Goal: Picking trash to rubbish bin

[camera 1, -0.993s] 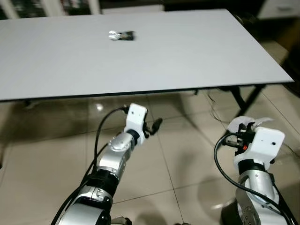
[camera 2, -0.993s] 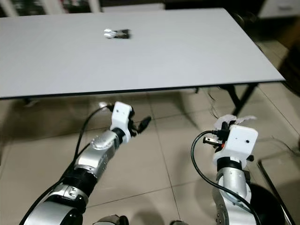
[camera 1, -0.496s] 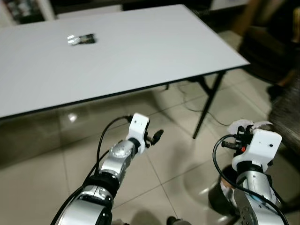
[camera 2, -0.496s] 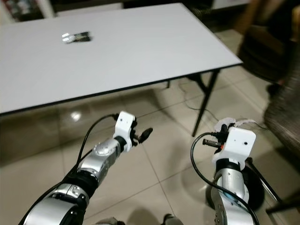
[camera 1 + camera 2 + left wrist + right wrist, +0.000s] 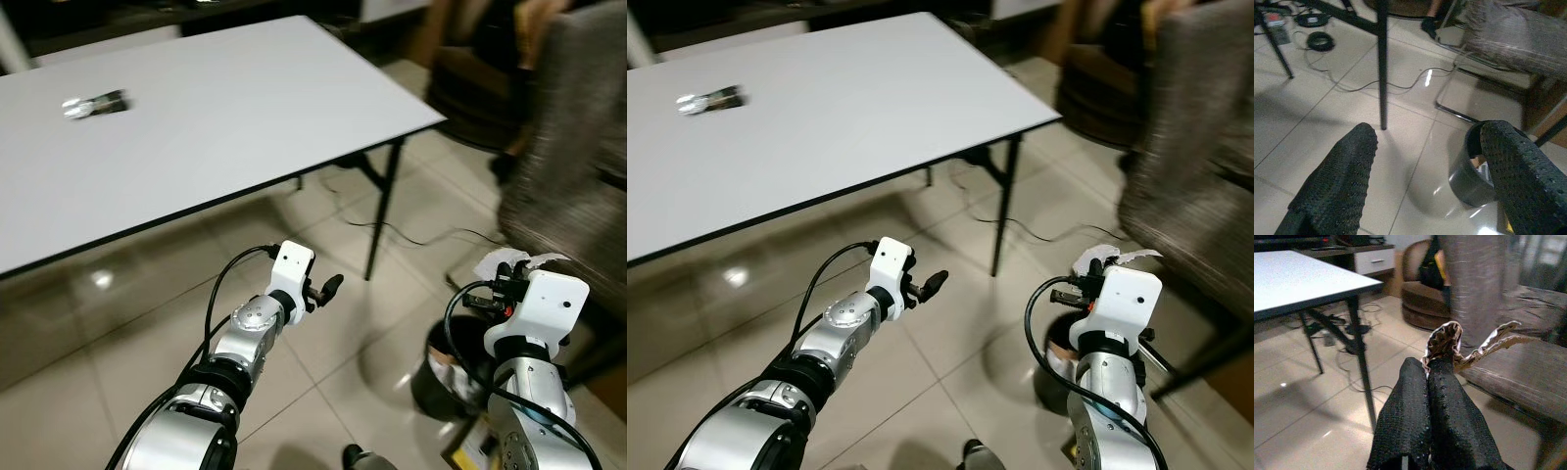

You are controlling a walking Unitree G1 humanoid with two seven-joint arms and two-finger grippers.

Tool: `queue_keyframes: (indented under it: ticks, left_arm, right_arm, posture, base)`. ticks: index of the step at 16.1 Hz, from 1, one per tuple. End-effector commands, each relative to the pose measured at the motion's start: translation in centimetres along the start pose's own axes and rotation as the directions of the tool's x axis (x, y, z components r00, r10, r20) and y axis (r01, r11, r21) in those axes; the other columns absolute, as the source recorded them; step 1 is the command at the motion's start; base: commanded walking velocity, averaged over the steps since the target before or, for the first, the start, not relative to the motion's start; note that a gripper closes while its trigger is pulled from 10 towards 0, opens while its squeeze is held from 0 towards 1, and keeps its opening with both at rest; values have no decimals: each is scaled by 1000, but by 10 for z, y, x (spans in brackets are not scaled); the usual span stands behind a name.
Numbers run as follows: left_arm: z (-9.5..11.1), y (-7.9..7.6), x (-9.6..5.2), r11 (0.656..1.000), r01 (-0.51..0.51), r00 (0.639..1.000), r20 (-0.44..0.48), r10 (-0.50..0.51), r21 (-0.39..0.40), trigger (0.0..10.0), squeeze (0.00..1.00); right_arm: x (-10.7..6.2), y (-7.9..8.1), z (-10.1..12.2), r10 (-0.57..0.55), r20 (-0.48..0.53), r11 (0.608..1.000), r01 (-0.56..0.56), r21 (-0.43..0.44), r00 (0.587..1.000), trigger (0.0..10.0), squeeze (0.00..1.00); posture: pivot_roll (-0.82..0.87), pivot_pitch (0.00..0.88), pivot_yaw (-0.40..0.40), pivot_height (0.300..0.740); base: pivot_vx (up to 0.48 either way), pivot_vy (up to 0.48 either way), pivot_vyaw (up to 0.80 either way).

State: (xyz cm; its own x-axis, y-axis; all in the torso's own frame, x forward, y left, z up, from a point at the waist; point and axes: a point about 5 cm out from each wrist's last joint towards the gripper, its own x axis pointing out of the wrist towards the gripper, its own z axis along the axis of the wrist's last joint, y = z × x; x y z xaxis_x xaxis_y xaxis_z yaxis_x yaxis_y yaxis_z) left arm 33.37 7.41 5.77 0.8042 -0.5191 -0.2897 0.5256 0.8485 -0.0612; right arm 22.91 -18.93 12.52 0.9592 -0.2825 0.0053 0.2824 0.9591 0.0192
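My right gripper [image 5: 1429, 377] is shut on a crumpled white wrapper [image 5: 1449, 340], whose white edge also sticks out above the right wrist [image 5: 509, 259]. A dark round rubbish bin [image 5: 446, 367] stands on the floor below and just left of that arm; it also appears between the left fingers [image 5: 1471, 176]. My left gripper [image 5: 1420, 161] is open and empty, held low over the tiles [image 5: 328, 286]. Another small dark and silver piece of trash [image 5: 95, 103] lies on the white table [image 5: 225, 117], far left.
A black table leg [image 5: 382, 211] and cables on the tiled floor lie ahead of the left arm. A grey upholstered chair [image 5: 573, 157] stands to the right of the bin, a brown armchair [image 5: 1422, 308] behind.
The camera has swung to the right: the table and its trash slid left, and the bin and grey chair came into view. Both arms hold the same pose, the wrapper still gripped.
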Motion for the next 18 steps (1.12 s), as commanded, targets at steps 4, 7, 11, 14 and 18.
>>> queue_keyframes:
  ticks: [4,7,11,14,18]
  left_arm:
    - [3,5,0,1000,-8,1000,13,8,21,10000,0]
    - [5,6,-1,999,-16,999,37,15,40,10000,0]
    - [8,4,1,999,-10,999,50,7,51,10000,0]
    - [8,3,1,998,-5,999,53,2,56,10000,0]
    - [9,1,2,998,1,998,58,-4,65,10000,0]
  right_arm:
    - [0,-1,-4,-6,-9,1000,6,-11,1000,10000,0]
    - [-1,-1,-7,-8,-22,1000,8,-4,1000,10000,0]
    - [-2,-3,-10,-22,-32,1000,22,7,999,10000,0]
    - [-3,-3,-10,-27,-32,1000,27,8,999,10000,0]
    - [-3,-3,-11,-28,-34,1000,28,13,999,10000,0]
  posture:
    - [12,101,20,740]
    - [13,100,21,740]
    - [10,96,25,740]
    - [10,96,25,740]
    - [2,94,31,740]
  base:
    - [0,0,-781]
    - [0,0,-781]
    - [0,0,-781]
    - [0,0,-781]
    - [0,0,-781]
